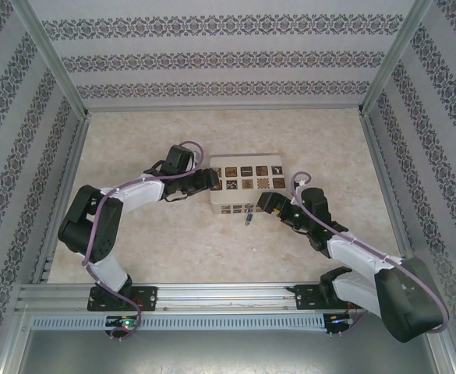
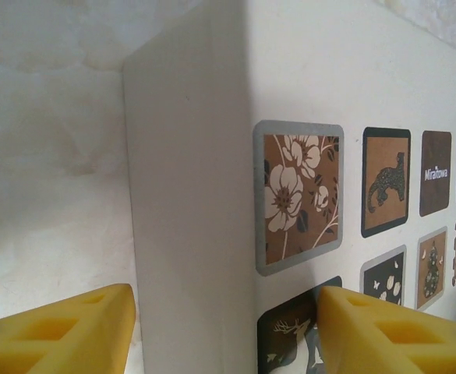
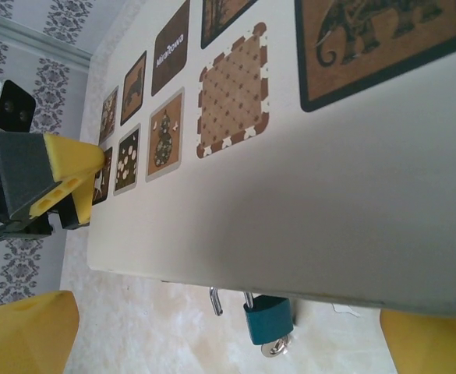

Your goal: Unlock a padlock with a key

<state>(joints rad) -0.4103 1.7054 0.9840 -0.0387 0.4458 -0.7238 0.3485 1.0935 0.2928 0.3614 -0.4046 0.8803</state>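
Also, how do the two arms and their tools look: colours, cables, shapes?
The left arm and right arm have black joints, white link covers and a pale purple cable along each. The left tool and right tool have yellow fingers with moulded hollows.

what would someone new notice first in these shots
A cream box with brown picture tiles sits at the centre of the top view, the left gripper's yellow fingers straddling its left end. A tiny teal padlock sits at the box's near edge, framed between the right gripper's wide-open fingers.
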